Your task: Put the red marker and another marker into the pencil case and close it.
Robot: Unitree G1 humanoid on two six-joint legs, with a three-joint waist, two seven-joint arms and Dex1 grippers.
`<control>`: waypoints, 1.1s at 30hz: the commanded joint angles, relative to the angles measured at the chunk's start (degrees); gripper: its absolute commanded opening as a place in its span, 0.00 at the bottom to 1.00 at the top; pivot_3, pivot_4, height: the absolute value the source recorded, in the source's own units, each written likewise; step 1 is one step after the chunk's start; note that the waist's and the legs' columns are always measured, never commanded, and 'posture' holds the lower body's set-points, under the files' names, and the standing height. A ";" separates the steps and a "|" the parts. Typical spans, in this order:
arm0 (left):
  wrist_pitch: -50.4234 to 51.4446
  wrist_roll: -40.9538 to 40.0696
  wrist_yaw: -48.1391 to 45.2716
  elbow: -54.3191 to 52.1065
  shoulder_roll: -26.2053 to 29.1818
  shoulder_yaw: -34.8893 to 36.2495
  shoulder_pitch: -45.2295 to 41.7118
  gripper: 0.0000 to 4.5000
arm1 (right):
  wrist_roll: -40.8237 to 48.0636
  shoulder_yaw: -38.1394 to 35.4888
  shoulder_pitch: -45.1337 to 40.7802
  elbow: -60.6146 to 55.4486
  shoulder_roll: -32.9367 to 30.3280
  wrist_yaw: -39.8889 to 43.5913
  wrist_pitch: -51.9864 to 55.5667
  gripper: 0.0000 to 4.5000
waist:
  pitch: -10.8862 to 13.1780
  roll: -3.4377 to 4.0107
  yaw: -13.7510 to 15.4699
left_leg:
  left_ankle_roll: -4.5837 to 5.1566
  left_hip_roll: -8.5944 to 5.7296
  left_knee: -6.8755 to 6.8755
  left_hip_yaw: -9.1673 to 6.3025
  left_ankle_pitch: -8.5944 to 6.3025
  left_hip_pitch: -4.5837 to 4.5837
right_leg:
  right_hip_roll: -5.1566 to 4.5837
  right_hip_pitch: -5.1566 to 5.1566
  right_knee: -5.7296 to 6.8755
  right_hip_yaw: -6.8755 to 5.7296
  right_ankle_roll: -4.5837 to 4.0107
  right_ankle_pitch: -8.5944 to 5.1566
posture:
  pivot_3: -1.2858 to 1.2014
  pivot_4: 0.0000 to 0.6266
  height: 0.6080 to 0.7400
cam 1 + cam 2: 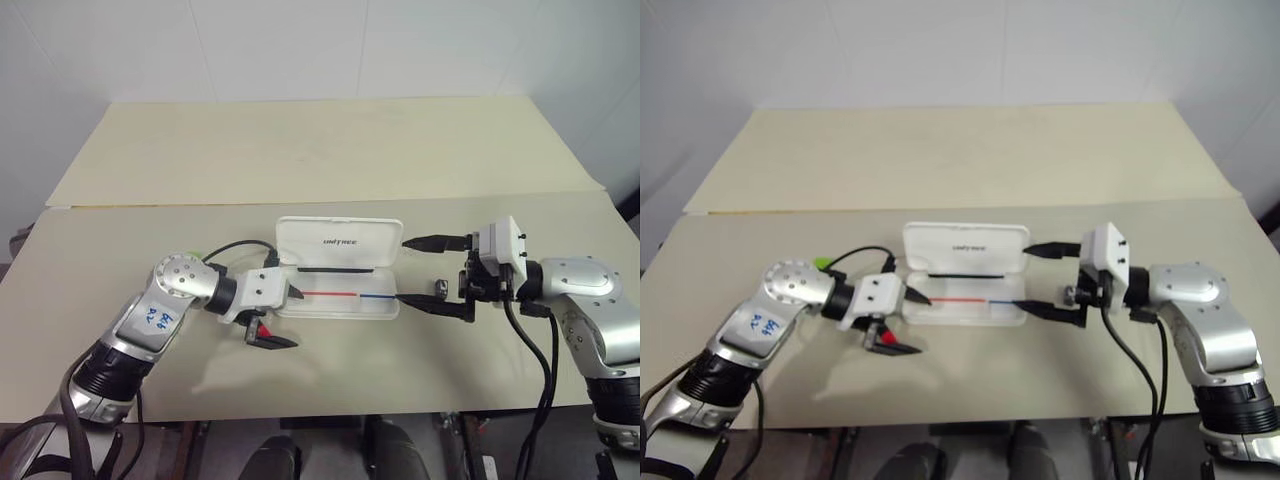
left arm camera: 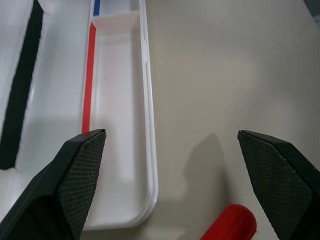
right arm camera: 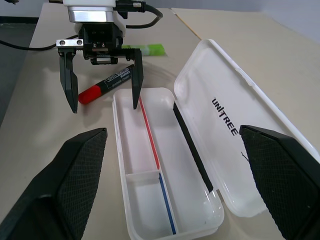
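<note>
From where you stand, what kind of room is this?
Probably a lab or test room: a plain beige table against bare white walls, with only an open white pencil case, a red marker and a green marker laid out.

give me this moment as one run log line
case: pencil case open, empty | red marker on table beside case, under left tool, open | green marker on table behind | right tool open at case's other end

The white pencil case (image 3: 165,165) is lying open and empty, lid flat; the red marker (image 3: 107,84) and lime-green marker (image 3: 147,49) are lying beside its end.
</note>
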 commanded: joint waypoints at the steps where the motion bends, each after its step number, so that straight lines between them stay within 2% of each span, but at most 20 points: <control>1: -0.16 -2.15 -0.02 -1.87 0.37 2.17 -1.39 0.99 | 0.04 -0.15 -0.97 -0.19 0.54 -0.24 -0.89 1.00 | 0.00 0.00 0.00 | 0.00 0.00 0.00 0.00 0.00 0.00 | 0.00 0.00 0.00 0.00 0.00 0.00 | 0.52 0.24 1.00; 9: -1.33 -4.43 0.70 -1.21 -0.46 4.25 -3.14 0.99 | -0.37 0.31 -2.03 0.91 1.29 -0.25 -1.18 1.00 | 0.00 0.00 -0.01 | 0.00 0.00 0.02 0.00 0.00 0.00 | 0.00 0.00 0.01 0.00 0.00 0.00 | 0.52 0.24 1.00; 15: -1.51 -9.57 -1.43 -3.01 1.04 7.99 -2.24 0.99 | -0.79 0.93 -3.50 2.28 2.11 0.26 -1.48 1.00 | 0.00 0.00 -0.14 | 0.00 0.00 0.02 -0.01 0.00 0.00 | 0.00 0.00 0.01 0.00 0.00 0.00 | 0.52 0.24 1.00; 22: -0.22 -14.02 -3.80 -5.48 5.57 11.62 0.24 0.99 | -1.42 1.96 -5.50 4.59 3.13 1.40 -2.42 1.00 | 0.00 0.00 -0.20 | -0.01 0.00 0.01 -0.02 0.00 0.00 | 0.00 0.00 0.00 0.00 0.00 0.00 | 0.52 0.24 1.00; 27: 1.62 -17.50 -4.54 -9.38 10.50 17.11 4.80 0.99 | -0.92 2.97 -7.16 4.92 3.55 2.44 -2.14 1.00 | 0.00 0.00 -0.58 | -0.01 0.02 -0.01 -0.04 -0.01 0.00 | 0.01 -0.01 0.00 0.00 -0.01 0.00 | 0.52 0.24 1.00; 30: -1.19 -17.45 -6.85 -9.71 14.92 20.81 9.72 0.99 | 0.04 3.75 -8.02 3.47 4.20 2.60 -0.91 1.00 | 0.00 0.01 -1.08 | -0.02 0.05 -0.05 -0.05 -0.02 0.00 | 0.01 -0.03 -0.01 0.00 -0.02 -0.01 | 0.52 0.24 1.00; 33: -6.21 -15.80 -8.44 -6.74 17.21 21.55 11.93 0.99 | 0.76 4.54 -8.33 1.82 5.07 2.55 0.05 1.00 | 0.00 0.01 -1.34 | -0.04 0.09 -0.06 -0.07 -0.03 0.02 | 0.05 -0.03 0.00 0.00 -0.04 -0.02 | 0.52 0.24 1.00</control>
